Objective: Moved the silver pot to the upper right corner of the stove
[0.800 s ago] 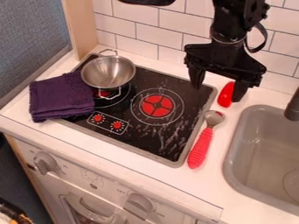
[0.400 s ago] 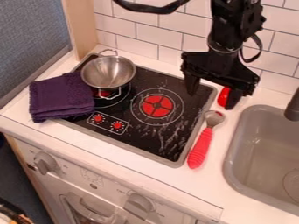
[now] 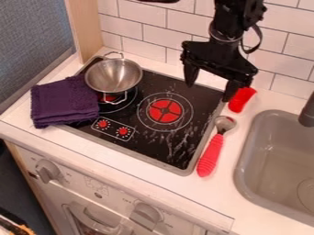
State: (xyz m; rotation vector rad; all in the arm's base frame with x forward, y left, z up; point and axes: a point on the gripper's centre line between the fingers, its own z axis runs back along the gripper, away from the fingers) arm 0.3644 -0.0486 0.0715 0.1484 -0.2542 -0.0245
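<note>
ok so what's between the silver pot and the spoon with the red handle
The red burner in the black stovetop lies between the pot and the spoon, as the camera view shows.

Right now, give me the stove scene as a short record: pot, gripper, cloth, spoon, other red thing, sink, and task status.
Pot: silver pot, upright at the upper left of the stove
Gripper: black gripper, fingers apart, above the stove's upper right corner, holding nothing
Cloth: purple cloth, folded, over the stove's left edge
Spoon: red-handled spoon, on the counter right of the stove
Other red thing: red object, behind the spoon, identity unclear
Sink: grey sink, far right
Task status: pot not at the upper right corner
</note>
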